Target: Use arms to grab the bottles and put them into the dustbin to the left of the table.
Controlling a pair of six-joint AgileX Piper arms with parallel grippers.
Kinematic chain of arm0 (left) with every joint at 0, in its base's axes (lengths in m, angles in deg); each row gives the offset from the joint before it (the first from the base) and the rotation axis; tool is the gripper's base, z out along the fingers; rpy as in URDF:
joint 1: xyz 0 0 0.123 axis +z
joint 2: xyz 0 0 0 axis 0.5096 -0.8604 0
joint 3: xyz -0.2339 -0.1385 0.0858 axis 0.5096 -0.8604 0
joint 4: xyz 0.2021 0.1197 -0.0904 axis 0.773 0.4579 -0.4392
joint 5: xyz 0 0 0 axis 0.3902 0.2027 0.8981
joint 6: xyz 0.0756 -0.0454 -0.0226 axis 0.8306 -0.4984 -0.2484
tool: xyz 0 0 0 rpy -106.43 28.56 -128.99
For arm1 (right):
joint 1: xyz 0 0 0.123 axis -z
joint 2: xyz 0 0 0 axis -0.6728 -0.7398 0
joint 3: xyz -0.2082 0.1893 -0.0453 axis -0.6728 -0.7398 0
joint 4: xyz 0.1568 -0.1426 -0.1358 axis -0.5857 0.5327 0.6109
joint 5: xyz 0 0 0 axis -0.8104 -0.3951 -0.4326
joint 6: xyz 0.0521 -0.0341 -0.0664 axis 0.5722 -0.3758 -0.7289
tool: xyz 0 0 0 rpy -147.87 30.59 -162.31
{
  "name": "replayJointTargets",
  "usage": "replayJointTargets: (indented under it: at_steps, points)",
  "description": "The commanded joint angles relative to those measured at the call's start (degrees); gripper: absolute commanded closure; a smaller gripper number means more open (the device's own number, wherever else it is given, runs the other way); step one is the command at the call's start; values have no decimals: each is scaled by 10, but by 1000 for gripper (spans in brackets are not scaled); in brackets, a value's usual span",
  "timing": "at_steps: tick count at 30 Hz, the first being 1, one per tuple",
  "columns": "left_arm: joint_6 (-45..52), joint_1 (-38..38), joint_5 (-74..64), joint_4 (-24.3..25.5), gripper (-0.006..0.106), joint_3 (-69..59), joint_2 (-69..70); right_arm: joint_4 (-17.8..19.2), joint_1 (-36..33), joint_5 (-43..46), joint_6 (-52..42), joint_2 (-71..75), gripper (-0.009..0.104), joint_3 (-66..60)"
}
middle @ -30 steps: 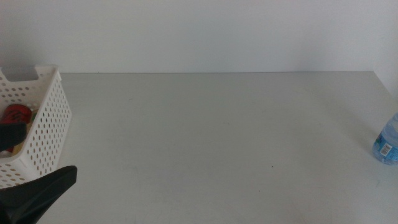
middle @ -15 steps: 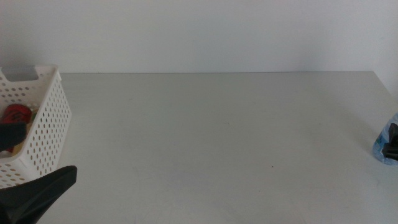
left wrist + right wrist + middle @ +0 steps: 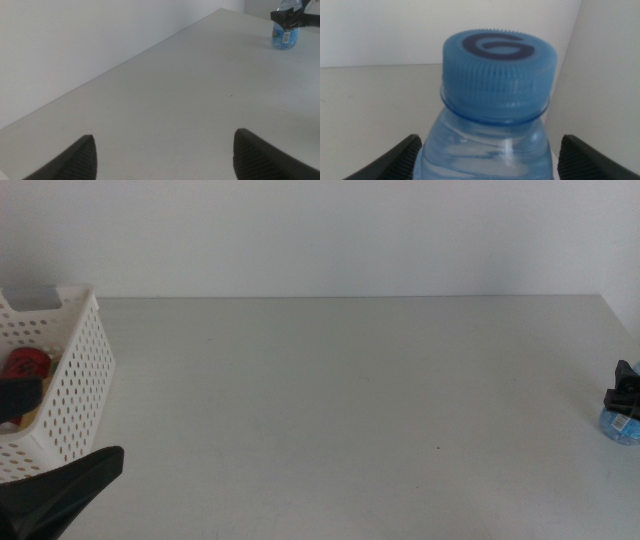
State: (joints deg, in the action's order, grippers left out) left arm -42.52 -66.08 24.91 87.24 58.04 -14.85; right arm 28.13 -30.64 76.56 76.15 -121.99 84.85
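1. Since a second ago, the right tool (image 3: pixel 626 385) has come in from the right edge of the middle view and now sits over the top of the water bottle (image 3: pixel 620 423), which stood uncovered before; nothing else on the table (image 3: pixel 340 400) has shifted.
2. Done so far, by the look of it: a red can (image 3: pixel 27 362) already lies inside the dustbin (image 3: pixel 75 380) at the table's left end. Whether a tea bottle lies there too cannot be told.
3. Left to do: the water bottle stands upright at the far right edge of the table, well apart from the dustbin, not yet lifted.
4. In the right wrist view its jaws are spread, one on each side of the bottle's shoulder, not visibly touching it.
5. That bottle is clear, blue-tinted plastic with a ribbed blue cap (image 3: pixel 499 75) bearing a dark swirl mark and a blue label low down.
6. Near the dustbin, the left tool (image 3: pixel 165 150) waits high over the table, jaws wide apart and holding nothing.
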Motion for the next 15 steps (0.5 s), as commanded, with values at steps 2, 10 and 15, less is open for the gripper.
replayJointTargets:
  at_steps: [2,10,15]
  points:
    - [-6,-2,43,-3,7,14,-5,-18,3,40,-8,18,23,11]
    - [-6,-2,43,-3,7,14,-5,4,-3,30,-7,18,79,11]
    - [-6,-2,43,-3,7,14,-5,26,-45,60,-1,25,96,24]
